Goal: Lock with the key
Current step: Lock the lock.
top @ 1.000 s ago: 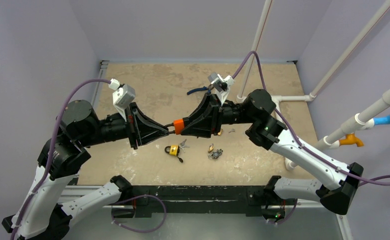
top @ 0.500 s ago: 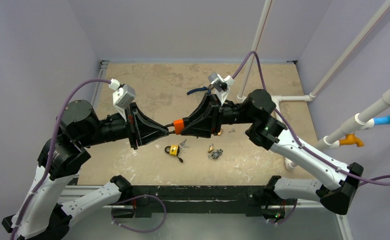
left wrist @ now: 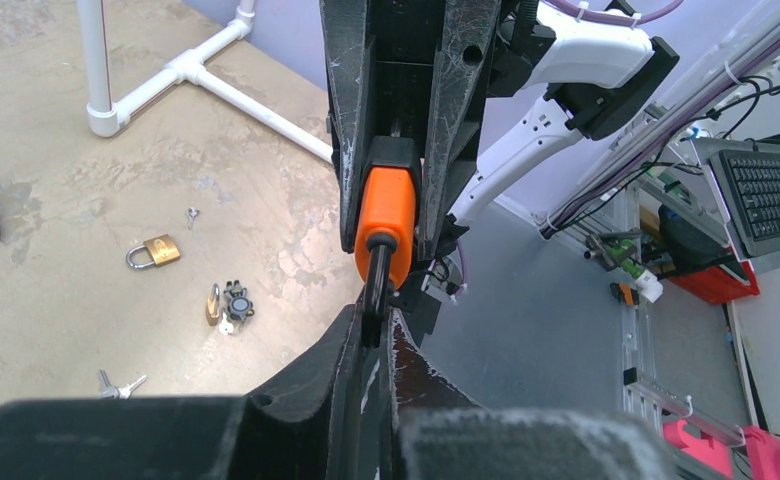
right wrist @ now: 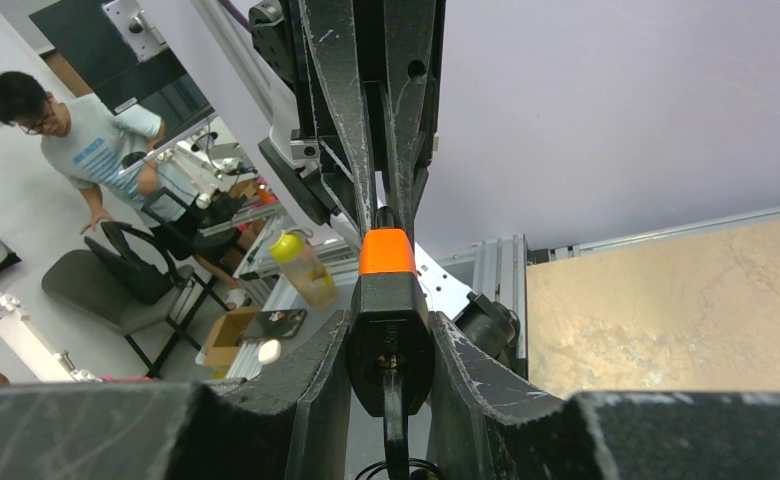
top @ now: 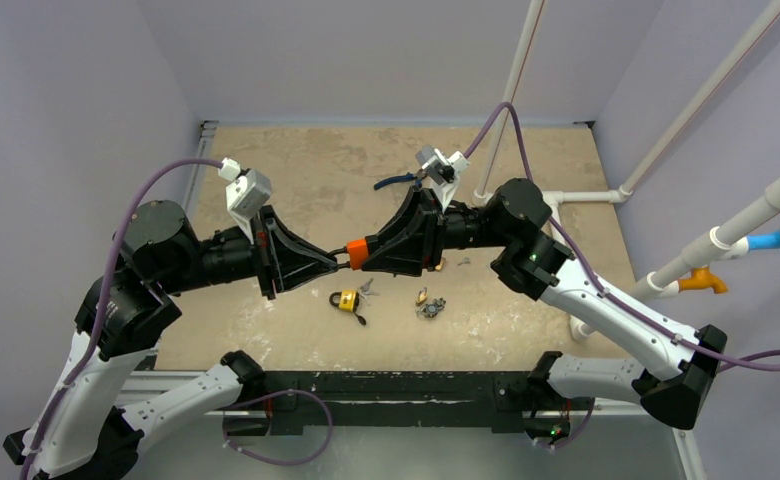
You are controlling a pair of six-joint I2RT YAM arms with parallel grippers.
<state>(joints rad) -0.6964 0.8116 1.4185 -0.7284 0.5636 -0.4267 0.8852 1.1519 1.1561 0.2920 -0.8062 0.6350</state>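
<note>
We start at the left gripper [left wrist: 371, 340]. Its jaws are pinched almost fully together on a slim dark piece, which we take for the shackle [left wrist: 374, 285]. The shackle runs straight into the orange end of the orange padlock [left wrist: 386, 210], at 12 o'clock from the fingers in the left wrist view.

The right gripper [top: 368, 252] is clamped narrowly on that same padlock, a finger pressed on each side of its body. In the right wrist view the black part of the body sits between the fingers and the orange end points away toward the other arm. In the overhead view the two grippers meet tip to tip, with the padlock held up in the air between them, above the middle of the table [top: 296, 170].

From that meeting point, a yellow padlock [top: 345, 300] lies on the surface at 6 o'clock with loose keys [top: 368, 288] just beside it. A brass padlock [top: 424, 297] lies at 4 o'clock. Pliers [top: 394, 182] with blue handles lie at 1 o'clock.

The tabletop is a mottled tan slab. White pipes [top: 514, 70] stand at its far right corner, at 2 o'clock. Pale lilac walls [top: 366, 50] close it in on three sides.

In the wrist views we see a person [right wrist: 76, 150], a bottle [right wrist: 301, 265] and a keyboard [left wrist: 771, 195] beyond the table.
</note>
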